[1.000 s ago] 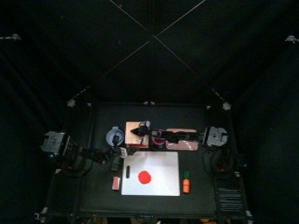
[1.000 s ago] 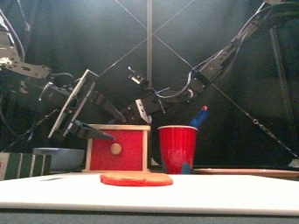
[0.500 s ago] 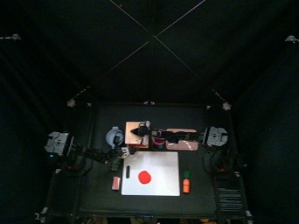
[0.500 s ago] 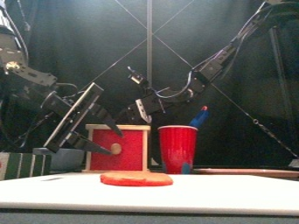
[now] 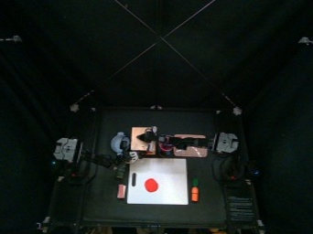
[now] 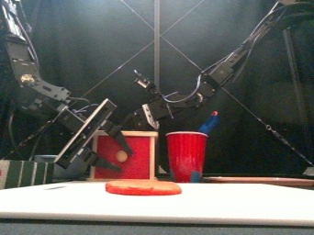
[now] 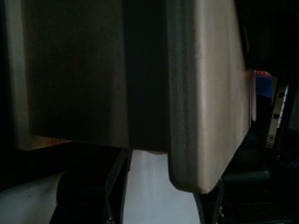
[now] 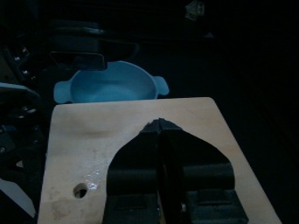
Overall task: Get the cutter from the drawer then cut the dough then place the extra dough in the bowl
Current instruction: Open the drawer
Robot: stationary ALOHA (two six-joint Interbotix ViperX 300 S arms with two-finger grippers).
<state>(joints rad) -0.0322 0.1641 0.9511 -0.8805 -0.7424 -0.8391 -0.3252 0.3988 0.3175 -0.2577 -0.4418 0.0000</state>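
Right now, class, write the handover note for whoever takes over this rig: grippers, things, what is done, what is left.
Left gripper: open, empty, close to the red drawer front of the wooden box.
Right gripper: shut, over the box's top; contact unclear.
Dough: whole, on the white cutting board.
Bowl: beside the box, empty.
Cutter: not in view.
Done: nothing visible; drawer looks shut.
Left: open drawer, take cutter, cut dough, put the extra in the bowl.

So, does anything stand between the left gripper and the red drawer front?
Nothing visible does: the left gripper hangs close in front of the red drawer front, and the dough lies lower, clear of that gap.
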